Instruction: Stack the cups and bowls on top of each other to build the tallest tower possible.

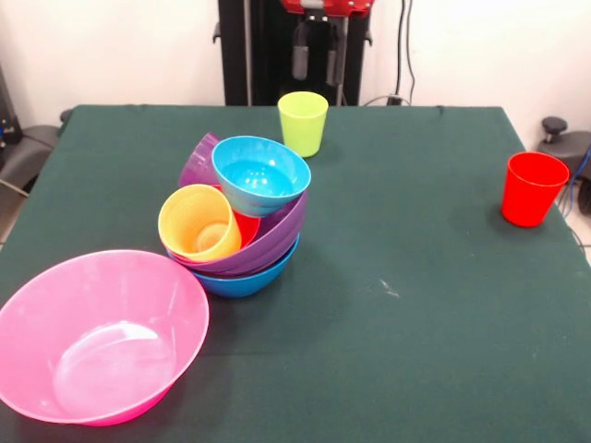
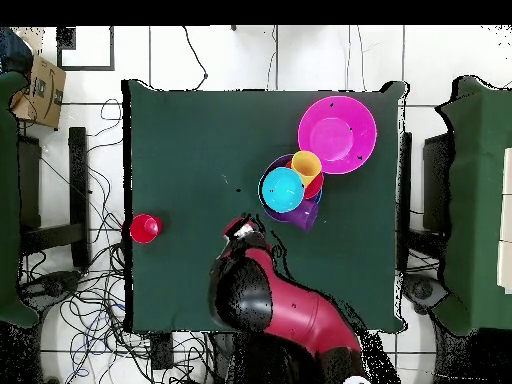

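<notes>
The tower (image 1: 247, 231) stands left of the table's middle: a medium blue bowl (image 1: 242, 280) at the base, a large purple bowl (image 1: 277, 238) in it, a small red bowl (image 1: 246, 227), a yellow cup (image 1: 199, 223) lying on its side, a translucent purple cup (image 1: 198, 161) and a light blue bowl (image 1: 260, 175) tilted on top. It also shows in the overhead view (image 2: 290, 190). A lime green cup (image 1: 303, 122) stands upright behind it. My gripper (image 1: 316, 63) hangs open and empty above and in front of the lime cup. A red cup (image 1: 533, 188) stands at the right. The orange bowl is hidden.
The very large pink bowl (image 1: 97, 337) sits upright at the front left corner, close to the tower; it also shows in the overhead view (image 2: 337, 134). The arm (image 2: 270, 300) covers the lime cup in the overhead view. The red cup (image 2: 144, 228) stands near the table edge.
</notes>
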